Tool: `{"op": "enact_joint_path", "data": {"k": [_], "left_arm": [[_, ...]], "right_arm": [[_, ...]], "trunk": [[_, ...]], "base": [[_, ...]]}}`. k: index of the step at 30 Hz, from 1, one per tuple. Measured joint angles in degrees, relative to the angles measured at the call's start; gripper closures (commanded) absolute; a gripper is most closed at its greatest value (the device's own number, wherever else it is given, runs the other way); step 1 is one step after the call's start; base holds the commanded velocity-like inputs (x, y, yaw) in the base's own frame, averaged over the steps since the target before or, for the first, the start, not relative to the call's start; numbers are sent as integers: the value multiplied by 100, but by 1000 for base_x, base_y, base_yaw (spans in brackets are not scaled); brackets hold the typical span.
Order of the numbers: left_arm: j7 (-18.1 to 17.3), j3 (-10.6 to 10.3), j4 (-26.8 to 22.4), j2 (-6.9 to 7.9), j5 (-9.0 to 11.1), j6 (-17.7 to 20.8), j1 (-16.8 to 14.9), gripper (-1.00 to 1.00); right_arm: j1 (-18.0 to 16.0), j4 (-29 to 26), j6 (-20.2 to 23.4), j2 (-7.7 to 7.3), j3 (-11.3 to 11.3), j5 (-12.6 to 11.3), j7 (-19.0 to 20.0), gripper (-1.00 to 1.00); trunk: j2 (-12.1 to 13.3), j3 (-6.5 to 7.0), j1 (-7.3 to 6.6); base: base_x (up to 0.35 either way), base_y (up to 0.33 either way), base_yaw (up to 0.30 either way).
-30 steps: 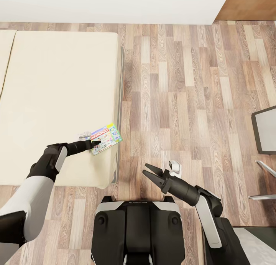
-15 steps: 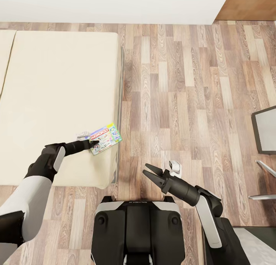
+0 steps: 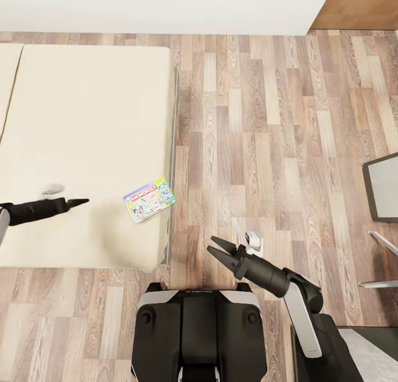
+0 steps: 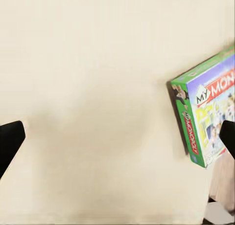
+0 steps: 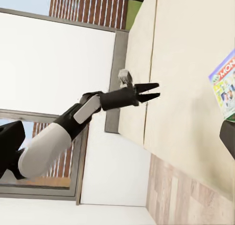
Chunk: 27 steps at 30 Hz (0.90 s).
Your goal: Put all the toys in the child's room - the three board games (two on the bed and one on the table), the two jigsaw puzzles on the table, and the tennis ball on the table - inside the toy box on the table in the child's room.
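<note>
Right gripper point(image 3: 219, 250) hangs low over the wood plank floor point(image 3: 265, 150) just ahead of the robot's base, its two dark fingers spread apart and nothing between them. Left gripper point(image 3: 77, 202) reaches out above the bed point(image 3: 83, 122) near its front edge, empty; in the right wrist view its point(image 5: 152, 90) fingers stand clearly apart, while the left wrist view catches just the two dark fingertips at the picture's borders, so how wide it stands cannot be told for sure.

Between the two arms, a Monopoly board game point(image 3: 149, 199) lies flat on the cream mattress close to the bed's front right corner, turned at a slant to the edges. It sits well apart from the left gripper, untouched. Seen from the left wrist, the box point(image 4: 208, 115) shows a green side wall, a red logo strip and a busy printed cover. The right wrist camera catches a corner of it point(image 5: 224, 85) too.

Farther off, the mattress runs bare toward the white wall point(image 3: 155, 6). By the floor's right side stands a grey, dark-framed panel point(image 3: 384, 187).
</note>
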Motion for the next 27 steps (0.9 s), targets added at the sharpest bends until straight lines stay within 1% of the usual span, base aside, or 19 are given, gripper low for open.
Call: {"op": "enact_joint_path", "data": {"k": [1,2,3,4,5,6,7,8,9,11,14,19,24,27], "left_arm": [[-463,67,1,207,5,108,25,-100],[-1000,122,9,406,13,184,81,-100],[-1303,143,19,509,16,214,125,-100],[-2534,189,90,838,23,258,367,-100],[-3172,203,155,984,28,256,543,-100],[-3399,208,184,1030,33,255,641,-100],[-3674,216,224,1092,39,260,826,-100],[-3848,221,257,1126,44,261,1005,-100],[-3866,225,295,1140,48,251,1166,-100],[-3866,229,373,1131,51,218,1359,-100],[-3866,248,421,1114,56,181,1528,-100],[-3866,383,419,1108,50,153,1581,-100],[-3866,436,413,1111,44,163,1598,-100],[-3866,453,412,1116,39,181,1604,-100]], "right_arm": [[14,1,-17,0,0,12,-9,-100],[47,1,-62,0,0,23,-19,-100],[67,2,-100,-1,0,27,-22,-100],[136,2,-315,-1,-11,39,-52,-100],[159,2,-401,-2,-22,42,-67,-100],[167,2,-432,-2,-26,44,-73,-100],[178,2,-473,2,-31,43,-80,-100],[185,4,-502,4,-35,40,-85,-100],[190,7,-528,5,-38,34,-88,-100],[194,13,-542,6,-41,28,-90,-100],[197,23,-551,7,-47,27,-92,-100],[198,28,-549,7,-45,43,-97,-100],[203,28,-564,9,-37,51,-96,-100],[206,131,-576,7,-45,43,-74,-100]], "trunk": [[0,0,-1],[0,0,-1],[0,0,0],[1,0,-1],[0,0,-2],[1,0,0],[1,0,-1],[1,0,0],[1,0,0],[1,0,0],[1,0,0],[0,5,0],[0,30,0],[0,50,0]], "base": [[0,0,0],[0,0,0],[0,0,0],[0,0,0],[0,0,0],[0,0,0],[0,0,0],[0,0,0],[0,0,0],[0,0,0],[0,0,0],[0,0,0],[0,0,0],[0,0,0]]}}
